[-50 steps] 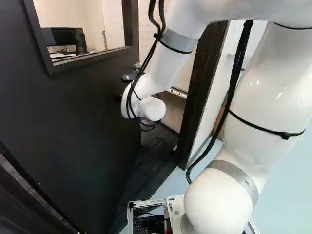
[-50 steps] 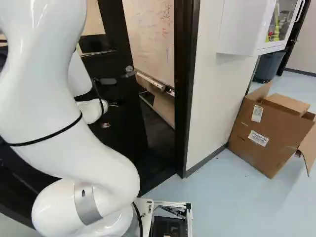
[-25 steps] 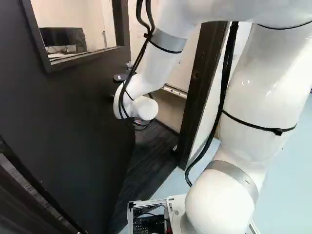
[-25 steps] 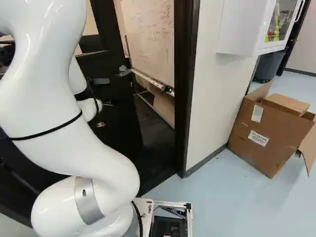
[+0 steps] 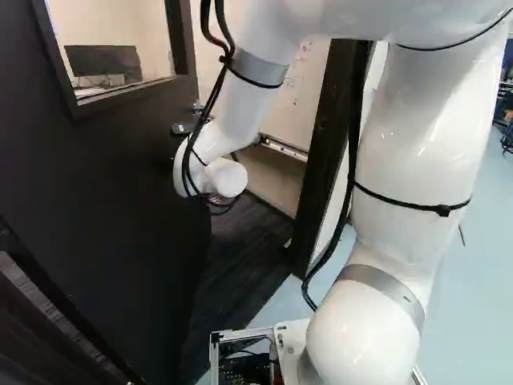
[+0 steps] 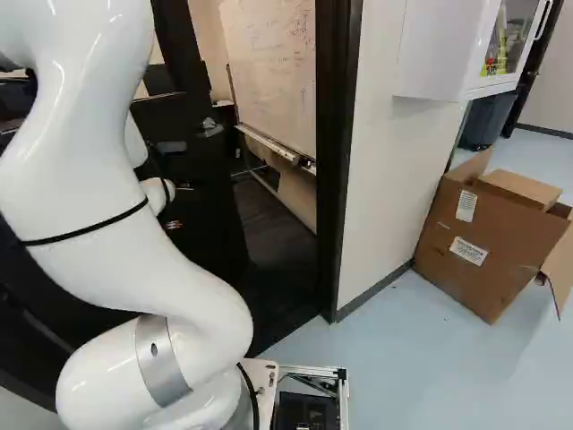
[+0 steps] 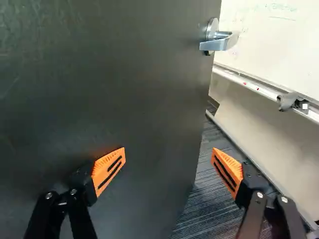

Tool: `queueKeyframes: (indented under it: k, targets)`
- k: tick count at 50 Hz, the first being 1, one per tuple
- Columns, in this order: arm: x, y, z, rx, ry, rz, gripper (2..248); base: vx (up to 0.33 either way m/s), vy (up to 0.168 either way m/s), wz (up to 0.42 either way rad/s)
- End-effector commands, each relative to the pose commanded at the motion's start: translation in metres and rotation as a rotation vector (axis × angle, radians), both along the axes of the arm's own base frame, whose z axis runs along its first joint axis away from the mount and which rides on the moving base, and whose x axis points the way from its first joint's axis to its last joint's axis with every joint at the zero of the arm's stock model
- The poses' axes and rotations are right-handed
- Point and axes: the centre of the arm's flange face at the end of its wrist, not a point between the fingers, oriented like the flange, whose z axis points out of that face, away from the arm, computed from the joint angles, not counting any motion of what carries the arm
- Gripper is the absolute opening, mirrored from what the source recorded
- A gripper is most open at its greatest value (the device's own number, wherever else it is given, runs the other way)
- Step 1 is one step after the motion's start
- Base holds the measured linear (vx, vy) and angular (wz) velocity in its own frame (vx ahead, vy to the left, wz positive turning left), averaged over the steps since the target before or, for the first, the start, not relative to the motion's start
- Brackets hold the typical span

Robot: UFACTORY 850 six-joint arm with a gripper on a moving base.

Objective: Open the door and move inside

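The black door [image 5: 112, 200] stands ajar, swung away into the room beyond. Its lever handle [image 6: 210, 128] sits near the free edge. In the right base view, small orange bits of my gripper [image 6: 173, 225] show against the door below the handle. The wrist view has the gripper [image 7: 168, 152] open with nothing between its fingers. One finger lies over the door face [image 7: 109, 89], casting an orange glow on it; whether it touches cannot be told. The other finger is past the door's free edge. The handle [image 7: 219, 42] is ahead of the gripper, clear of both fingers.
The dark door frame [image 6: 338, 179] borders the opening on the right, beside a white wall. Inside are dark carpet [image 5: 240, 249] and a whiteboard [image 6: 269, 72] on a stand. A cardboard box [image 6: 492, 246] and a white cabinet [image 6: 439, 49] are further right.
The door has swung further open, its free edge moving away from the frame. My arm has moved left along with it in both base views. The frame and base have stayed put.
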Motion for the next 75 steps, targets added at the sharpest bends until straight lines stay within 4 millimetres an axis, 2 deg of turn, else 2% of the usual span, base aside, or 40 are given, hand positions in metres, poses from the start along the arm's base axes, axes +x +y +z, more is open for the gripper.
queueKeyframes:
  k: [33, 75]
  targets:
    - [0.003, 0.049, -0.002, -0.004, -0.018, 0.102, 247, 0.000, 0.000, 0.000]
    - [-0.016, 0.098, -0.003, -0.015, -0.040, 0.239, 247, 0.000, 0.000, 0.000]
